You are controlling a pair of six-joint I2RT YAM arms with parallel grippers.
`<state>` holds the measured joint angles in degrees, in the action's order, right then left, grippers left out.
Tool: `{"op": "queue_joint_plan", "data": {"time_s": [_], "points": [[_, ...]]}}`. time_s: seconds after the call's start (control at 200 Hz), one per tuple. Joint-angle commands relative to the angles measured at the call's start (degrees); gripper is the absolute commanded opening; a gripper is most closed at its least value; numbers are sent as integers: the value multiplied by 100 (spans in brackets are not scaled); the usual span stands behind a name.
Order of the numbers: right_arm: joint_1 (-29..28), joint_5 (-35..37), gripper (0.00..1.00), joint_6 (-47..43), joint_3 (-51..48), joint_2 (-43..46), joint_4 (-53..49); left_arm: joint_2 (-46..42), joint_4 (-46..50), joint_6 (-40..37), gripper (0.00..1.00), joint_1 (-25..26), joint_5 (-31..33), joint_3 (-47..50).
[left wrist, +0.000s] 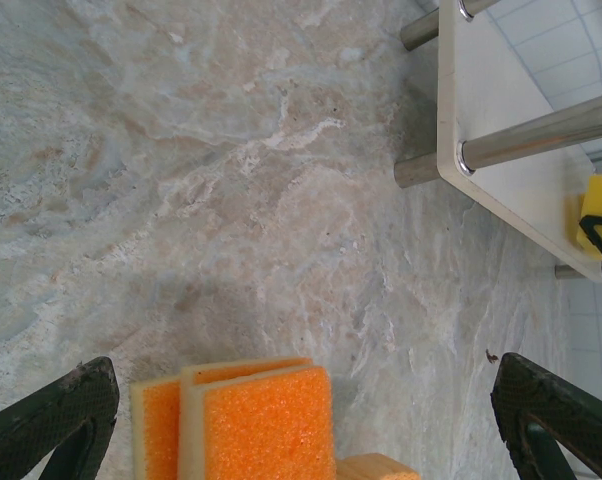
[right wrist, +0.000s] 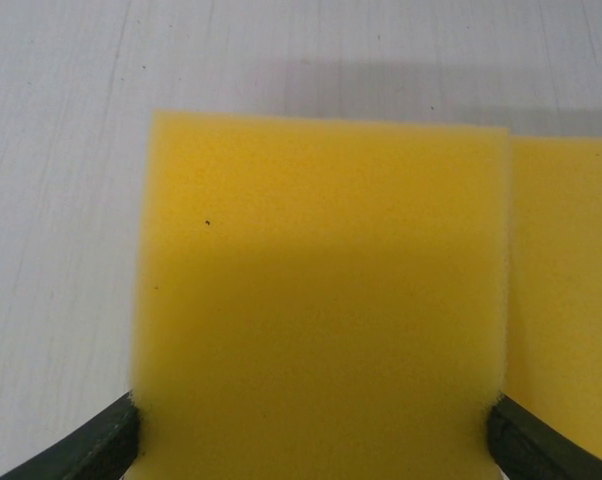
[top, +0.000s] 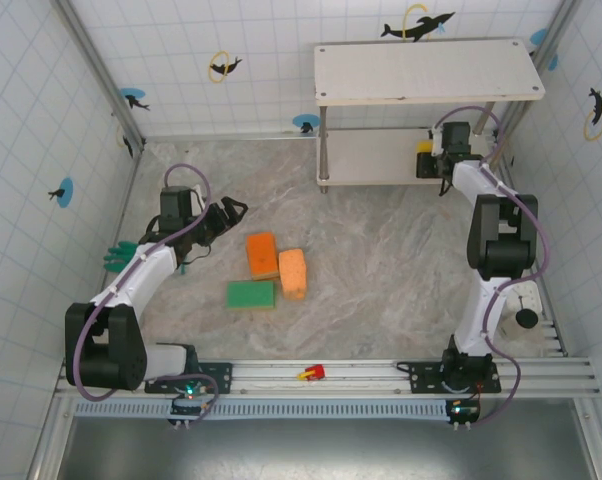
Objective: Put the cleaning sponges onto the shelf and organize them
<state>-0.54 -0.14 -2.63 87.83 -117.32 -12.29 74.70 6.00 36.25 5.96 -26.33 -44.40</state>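
Occlusion limits the top view: the upper board of the shelf [top: 426, 72] leaves the lower tier in view, but the right pincer [top: 436, 165] hides most of the yellow sponge [right wrist: 321, 280] there. From the right wrist, that sponge lies flat over the lower board, whether touching it cannot be told, and its near edge is cut off by the frame. A second yellow sponge [right wrist: 571, 300] just beside it is cropped at the right. The right pincer is partly open, both pads against the sponge's sides, gripping it. The left pincer [top: 228, 213] stands wide open and empty above the counter [top: 381, 260], near the orange sponge [top: 262, 254], pale orange sponge [top: 293, 273] and green sponge [top: 251, 294].
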Motion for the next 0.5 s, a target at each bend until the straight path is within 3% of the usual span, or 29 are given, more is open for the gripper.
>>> {"op": "queue_joint_plan", "data": {"time_s": [0.0, 0.496], "points": [[36, -131, 68, -114, 372, -196, -165, 1, 61, 22, 97, 11, 31, -77], [45, -289, 69, -107, 661, -432, -333, -25, 88, 22, 97, 15, 61, -44]]}}
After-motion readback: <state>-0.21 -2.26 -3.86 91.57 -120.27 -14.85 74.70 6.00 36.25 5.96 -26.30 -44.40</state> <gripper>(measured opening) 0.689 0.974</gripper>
